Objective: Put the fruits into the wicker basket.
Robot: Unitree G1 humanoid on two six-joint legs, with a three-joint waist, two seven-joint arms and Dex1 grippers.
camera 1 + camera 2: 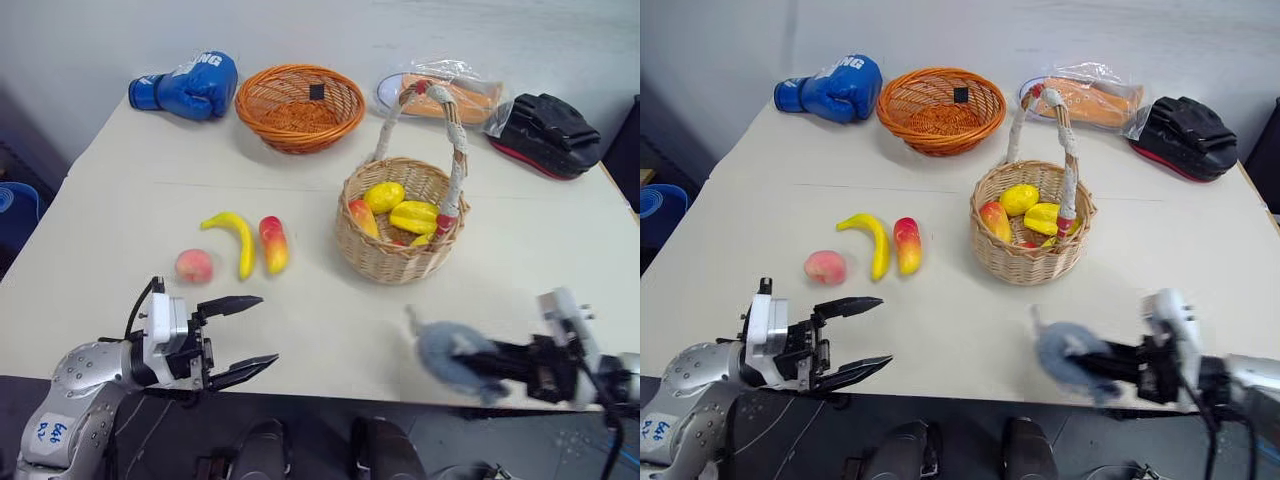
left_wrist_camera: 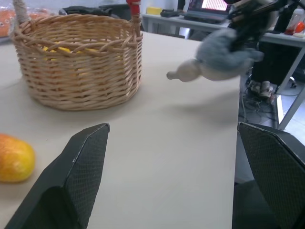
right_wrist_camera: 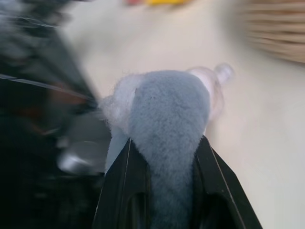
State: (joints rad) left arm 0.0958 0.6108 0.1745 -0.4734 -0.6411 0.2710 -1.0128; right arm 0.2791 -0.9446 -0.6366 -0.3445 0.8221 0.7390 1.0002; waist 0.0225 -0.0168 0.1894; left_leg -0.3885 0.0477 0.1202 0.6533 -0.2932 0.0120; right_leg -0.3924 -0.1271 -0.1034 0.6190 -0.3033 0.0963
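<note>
Right gripper clamped on plush toy; three fruits on the table outside the basket.

Right gripper (image 3: 164, 157): both fingers pressed into the grey-blue plush toy (image 1: 448, 355), held above the near table edge, right of centre. Left gripper (image 1: 245, 337): jaws spread wide, nothing between them, near the front edge of the table (image 1: 300, 300). Peach (image 1: 194, 265), banana (image 1: 233, 236) and mango (image 1: 273, 243) lie close together on the table, left of the wicker basket (image 1: 390, 255). Basket stands upright mid-table with yellow fruits (image 1: 400, 208) inside. Behind it: orange woven bowl (image 1: 300, 105), blue boxing glove (image 1: 190, 86).
</note>
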